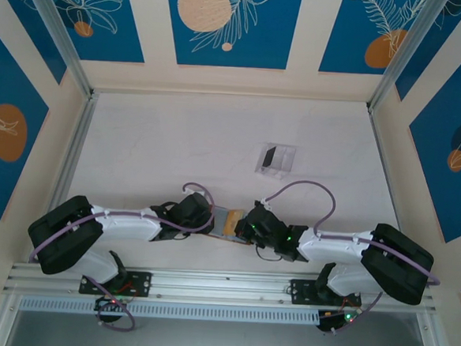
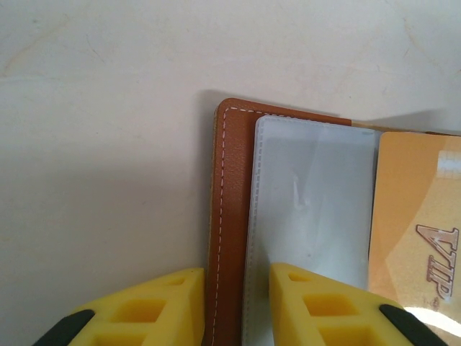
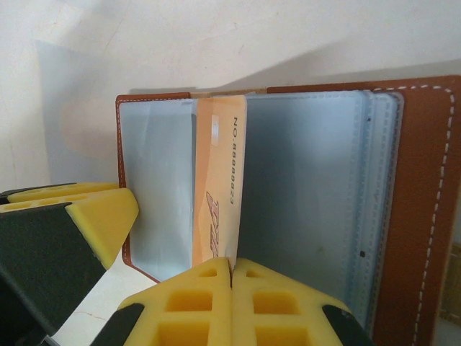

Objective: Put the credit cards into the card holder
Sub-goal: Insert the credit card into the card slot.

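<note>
- The right gripper [image 3: 230,270] has its jaws closed on the near short end of a thin tan-gold plastic credit card [image 3: 220,180]. The card's long axis runs straight out ahead of the jaws, and its printed face is turned to their left.
- The small brown leather card holder [image 3: 425,216] lies open directly ahead of those jaws, with its clear plastic sleeves [image 3: 310,187] showing. The card's far end reaches about to the holder's far edge, between the left-hand and right-hand sleeves.
- As I judge it, the coming push depends on the card's left long edge being inside the left-hand sleeve's mouth, not on top of it. The slide then goes across the card's width, to the left.
- The left gripper [image 2: 236,277] has its jaws partly apart, astride the holder's stitched edge. One finger is over the white table [image 2: 108,144] and the other over a sleeve. It seems to pin the holder, not pinch it, but the contact is cut off at the picture's bottom.
- The right arm carries the card, and the left arm seems only to steady the holder.
- Hidden: whether the card's left long edge is already in a pocket. The fingers cover its near end.
- Well beyond both grippers, a clear plastic tray [image 1: 285,167] holds a black card [image 1: 270,154]. Any others in it are too small to make out.
</note>
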